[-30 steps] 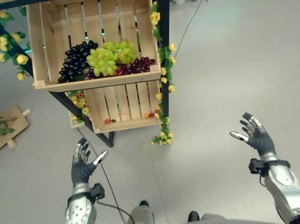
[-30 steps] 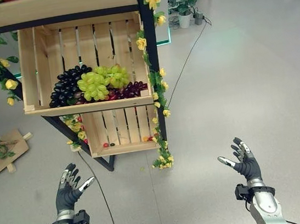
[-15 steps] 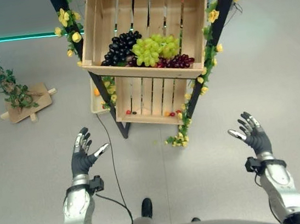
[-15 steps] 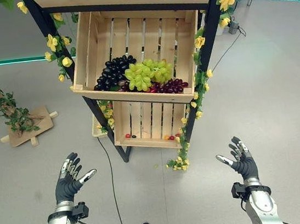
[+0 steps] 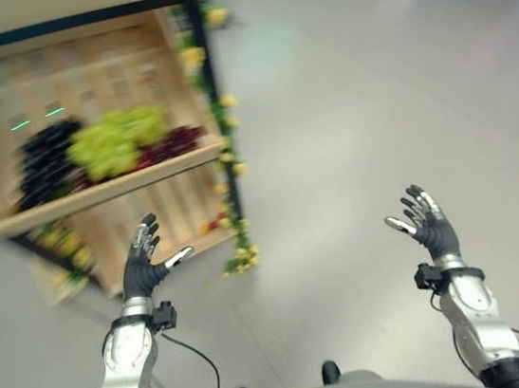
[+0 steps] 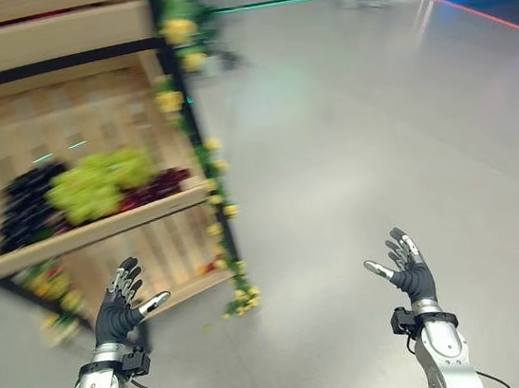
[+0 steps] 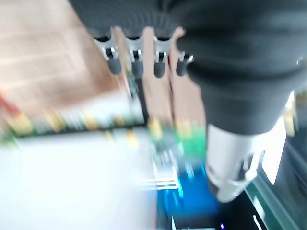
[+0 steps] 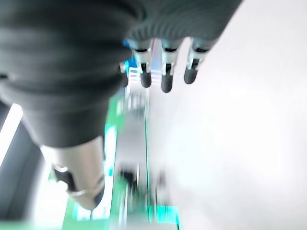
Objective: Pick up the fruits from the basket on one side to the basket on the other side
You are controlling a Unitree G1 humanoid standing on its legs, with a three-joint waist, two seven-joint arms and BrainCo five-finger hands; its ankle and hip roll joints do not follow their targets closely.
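We hold our left hand (image 5: 142, 267) and right hand (image 5: 429, 226) raised with fingers spread and empty, since the grapes (image 5: 110, 149) lie untouched in the wooden crate (image 5: 96, 189) off to our left, beyond reach.

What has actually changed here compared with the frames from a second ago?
Our whole body has turned, sliding the crate of grapes to the view's left. Nothing was grasped or released: the left hand and right hand stay raised, open and empty, and the grapes lie as before.
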